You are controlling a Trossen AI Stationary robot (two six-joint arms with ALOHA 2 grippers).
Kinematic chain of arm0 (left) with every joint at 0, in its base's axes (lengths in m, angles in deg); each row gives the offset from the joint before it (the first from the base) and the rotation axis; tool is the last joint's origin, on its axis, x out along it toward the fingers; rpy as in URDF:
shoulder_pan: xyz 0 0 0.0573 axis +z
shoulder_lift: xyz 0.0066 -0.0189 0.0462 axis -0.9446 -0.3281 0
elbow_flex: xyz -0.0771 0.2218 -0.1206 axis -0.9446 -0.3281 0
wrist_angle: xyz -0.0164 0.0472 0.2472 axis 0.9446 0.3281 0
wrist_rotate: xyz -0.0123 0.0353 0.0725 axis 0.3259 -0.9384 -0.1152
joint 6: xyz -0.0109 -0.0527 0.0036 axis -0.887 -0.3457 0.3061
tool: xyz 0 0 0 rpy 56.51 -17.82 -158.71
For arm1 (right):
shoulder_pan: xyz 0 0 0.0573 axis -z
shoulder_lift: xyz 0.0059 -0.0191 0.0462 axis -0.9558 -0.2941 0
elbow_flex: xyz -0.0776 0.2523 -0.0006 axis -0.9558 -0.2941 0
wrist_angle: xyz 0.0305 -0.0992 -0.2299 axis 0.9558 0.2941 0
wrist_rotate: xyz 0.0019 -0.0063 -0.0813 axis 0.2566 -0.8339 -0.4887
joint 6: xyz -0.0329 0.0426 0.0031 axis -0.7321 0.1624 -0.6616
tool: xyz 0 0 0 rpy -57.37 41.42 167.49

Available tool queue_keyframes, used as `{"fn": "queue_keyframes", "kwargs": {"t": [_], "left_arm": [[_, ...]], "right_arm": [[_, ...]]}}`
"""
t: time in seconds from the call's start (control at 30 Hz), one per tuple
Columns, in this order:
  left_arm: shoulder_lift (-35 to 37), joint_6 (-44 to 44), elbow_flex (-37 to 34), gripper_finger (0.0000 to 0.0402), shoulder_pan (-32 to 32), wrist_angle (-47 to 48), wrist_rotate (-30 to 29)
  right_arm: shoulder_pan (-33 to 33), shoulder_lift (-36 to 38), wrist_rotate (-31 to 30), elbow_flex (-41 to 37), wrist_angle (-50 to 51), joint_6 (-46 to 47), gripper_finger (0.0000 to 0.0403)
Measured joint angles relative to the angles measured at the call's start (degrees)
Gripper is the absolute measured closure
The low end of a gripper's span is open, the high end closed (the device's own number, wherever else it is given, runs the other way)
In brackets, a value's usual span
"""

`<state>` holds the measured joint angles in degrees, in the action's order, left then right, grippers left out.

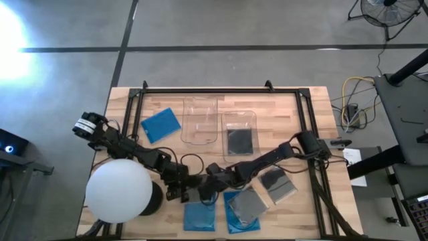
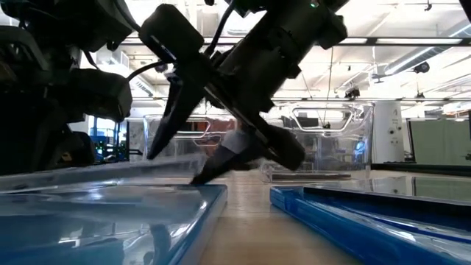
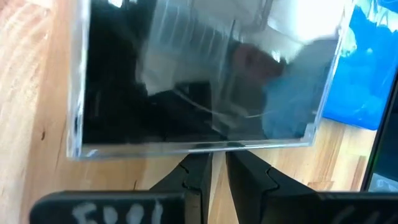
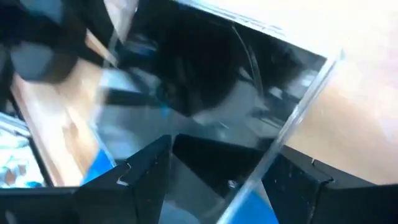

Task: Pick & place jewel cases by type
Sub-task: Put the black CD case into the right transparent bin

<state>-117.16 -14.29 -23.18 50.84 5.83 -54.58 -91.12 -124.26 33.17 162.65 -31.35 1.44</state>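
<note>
A dark glossy jewel case [image 3: 199, 81] lies near the table's front between my two grippers. My left gripper [image 3: 217, 171] is shut, its tips at the case's edge. My right gripper [image 4: 217, 180] is open, and the case [image 4: 205, 93] sits tilted between its spread fingers. It comes from the right [image 1: 212, 182]. In the low view one right finger [image 2: 163, 125] stands high and the other [image 2: 213, 168] reaches down to a blue case [image 2: 110, 206]. Another blue case [image 1: 199, 215] lies flat just in front. My left gripper's shut fingertips [image 3: 200, 163] meet the middle of the dark case's clear edge [image 3: 205, 147], coming steeply down from the table's left. They are against the edge, not on either side of it. My right gripper has the case between its open fingers; I cannot tell whether they touch it.
A big white ball [image 1: 119, 191] stands close by the left arm. Two clear bins [image 1: 200, 120] [image 1: 239, 124] stand at the middle back, the right one holding a dark case [image 1: 239, 140]. A blue case [image 1: 160, 125] lies far left. More cases [image 1: 249, 204] [image 1: 277, 184] lie front right.
</note>
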Motion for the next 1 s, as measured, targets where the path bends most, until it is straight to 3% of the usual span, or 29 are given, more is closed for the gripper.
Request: {"fn": "queue_keyframes", "kwargs": {"t": [0.37,0.73,1.0], "left_arm": [[1.8,2.1,0.0,0.0365,-0.2,1.7,-1.9],[3.6,2.0,0.2,0.0365,0.0,4.8,-7.0],[11.3,-0.3,-0.2,0.0365,-1.9,12.1,-16.9]], "right_arm": [[-0.2,3.4,5.8,0.3,-0.3,-0.8,0.0197],[-0.1,3.7,7.5,0.3,0.8,2.8,0.0302],[-0.5,7.2,4.9,0.3,7.1,3.1,0.0349]]}}
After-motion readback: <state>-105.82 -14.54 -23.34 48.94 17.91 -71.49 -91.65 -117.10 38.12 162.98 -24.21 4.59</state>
